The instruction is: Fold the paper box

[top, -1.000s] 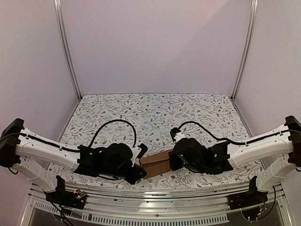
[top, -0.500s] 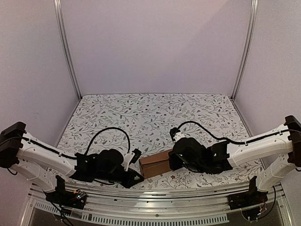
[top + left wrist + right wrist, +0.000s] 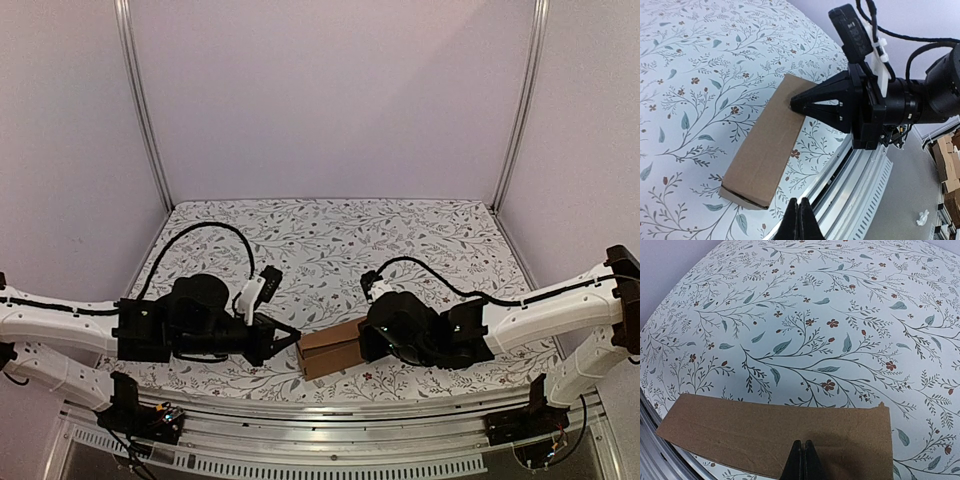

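The paper box (image 3: pixel 333 346) is a closed brown cardboard box lying flat near the table's front edge. It also shows in the left wrist view (image 3: pixel 767 145) and the right wrist view (image 3: pixel 765 435). My right gripper (image 3: pixel 365 340) is shut, with its tips (image 3: pixel 802 445) against the box's top at its right end. In the left wrist view the right gripper (image 3: pixel 797 102) points at that end. My left gripper (image 3: pixel 285 335) is shut and empty (image 3: pixel 801 210). It sits left of the box, apart from it and over the front edge.
A floral cloth (image 3: pixel 330 250) covers the table. A metal rail (image 3: pixel 330 410) runs along the near edge and shows in the left wrist view (image 3: pixel 860 175). Plain walls and upright posts (image 3: pixel 140 100) enclose the back and sides.
My left arm has lifted up, away from the box's left end. The right arm and the box have stayed put.
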Action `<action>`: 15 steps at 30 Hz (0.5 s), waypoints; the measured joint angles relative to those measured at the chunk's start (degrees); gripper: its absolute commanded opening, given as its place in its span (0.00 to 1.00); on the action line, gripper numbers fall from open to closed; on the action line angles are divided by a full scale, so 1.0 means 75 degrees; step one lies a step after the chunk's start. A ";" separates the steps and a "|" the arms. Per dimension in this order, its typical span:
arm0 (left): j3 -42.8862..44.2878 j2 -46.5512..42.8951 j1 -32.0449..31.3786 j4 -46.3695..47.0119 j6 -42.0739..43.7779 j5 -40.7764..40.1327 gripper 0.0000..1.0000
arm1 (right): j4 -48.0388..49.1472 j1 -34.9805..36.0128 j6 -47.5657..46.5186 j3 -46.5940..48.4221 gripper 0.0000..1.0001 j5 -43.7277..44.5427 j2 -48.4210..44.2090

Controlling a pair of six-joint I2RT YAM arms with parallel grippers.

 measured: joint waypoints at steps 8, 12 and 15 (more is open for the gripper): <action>0.0000 0.0772 0.0373 0.0341 0.0175 0.0096 0.00 | -0.0006 0.0000 -0.0032 0.0003 0.00 0.0000 0.0000; -0.0204 0.1349 0.0388 0.0973 0.0099 0.0329 0.00 | -0.0006 0.0000 -0.0032 0.0003 0.00 -0.0003 0.0000; -0.0490 0.1734 0.0396 0.1676 -0.0079 0.0469 0.00 | -0.0067 0.0000 -0.0038 0.0003 0.00 -0.0029 0.0003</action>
